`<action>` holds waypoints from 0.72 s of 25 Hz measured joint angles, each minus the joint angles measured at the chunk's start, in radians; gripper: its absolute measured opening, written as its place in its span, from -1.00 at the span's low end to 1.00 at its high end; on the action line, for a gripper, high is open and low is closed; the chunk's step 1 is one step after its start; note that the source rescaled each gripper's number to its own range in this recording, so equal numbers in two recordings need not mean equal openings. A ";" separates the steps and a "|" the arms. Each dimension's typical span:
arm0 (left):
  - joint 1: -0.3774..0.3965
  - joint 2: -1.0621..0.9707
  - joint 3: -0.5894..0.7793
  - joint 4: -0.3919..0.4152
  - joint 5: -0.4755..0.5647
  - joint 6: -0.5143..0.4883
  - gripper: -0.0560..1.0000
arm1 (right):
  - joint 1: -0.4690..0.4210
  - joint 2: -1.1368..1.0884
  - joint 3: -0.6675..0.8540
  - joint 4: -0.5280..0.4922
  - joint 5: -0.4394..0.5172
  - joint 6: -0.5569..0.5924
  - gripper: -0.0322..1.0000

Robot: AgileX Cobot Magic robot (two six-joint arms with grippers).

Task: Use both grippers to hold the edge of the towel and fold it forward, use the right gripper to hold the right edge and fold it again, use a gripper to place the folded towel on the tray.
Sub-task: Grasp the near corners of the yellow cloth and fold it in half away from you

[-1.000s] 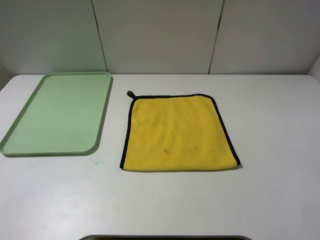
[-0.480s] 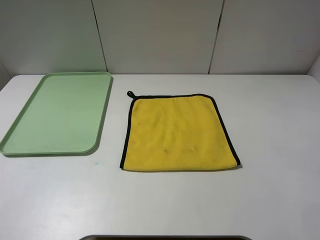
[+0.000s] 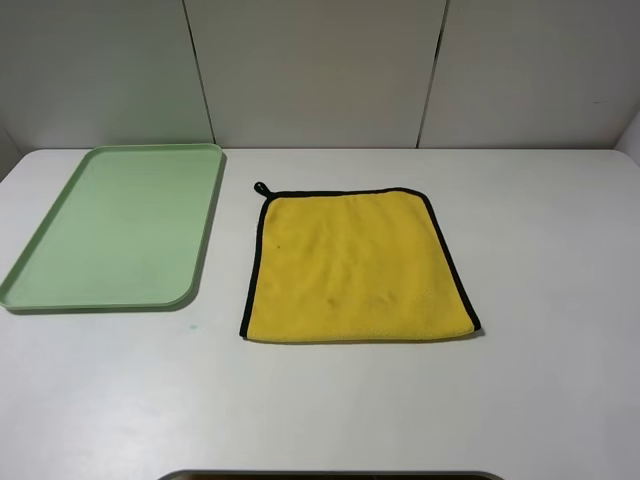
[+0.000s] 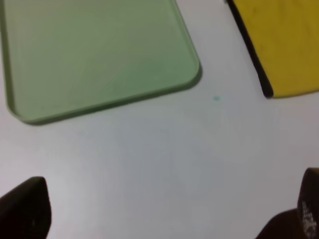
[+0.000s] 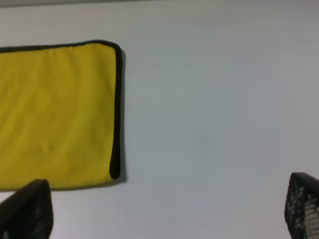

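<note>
Towel (image 3: pixel 355 265) beyond left fingers (image 4: pixel 25 209), right fingers (image 5: pixel 27 209)

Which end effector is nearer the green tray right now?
Left. The left end effector hangs open over the table, just short of the tray. The right end effector is by the right corner of the towel, which lies between it and the tray.
</note>
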 joint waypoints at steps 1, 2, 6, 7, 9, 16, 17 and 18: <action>0.000 0.054 -0.021 0.000 0.000 0.012 0.99 | 0.013 0.050 -0.024 0.000 -0.017 -0.005 1.00; 0.000 0.110 -0.047 0.000 0.000 0.027 0.98 | 0.028 0.090 -0.044 0.000 -0.033 -0.007 1.00; -0.018 0.311 -0.149 0.001 -0.010 0.114 0.98 | 0.107 0.289 -0.134 -0.009 -0.082 -0.032 1.00; -0.042 0.361 -0.172 0.004 -0.022 0.127 0.98 | 0.125 0.348 -0.155 -0.011 -0.087 -0.047 1.00; -0.101 0.455 -0.211 0.009 -0.055 0.153 0.98 | 0.161 0.461 -0.195 -0.018 -0.094 -0.095 1.00; -0.384 0.749 -0.263 0.122 -0.148 0.246 0.98 | 0.331 0.821 -0.298 -0.027 -0.157 -0.333 1.00; -0.419 0.784 -0.263 0.135 -0.159 0.254 0.98 | 0.354 0.865 -0.304 -0.031 -0.170 -0.367 1.00; -0.450 0.826 -0.263 0.143 -0.169 0.262 0.98 | 0.375 0.907 -0.306 -0.032 -0.188 -0.393 1.00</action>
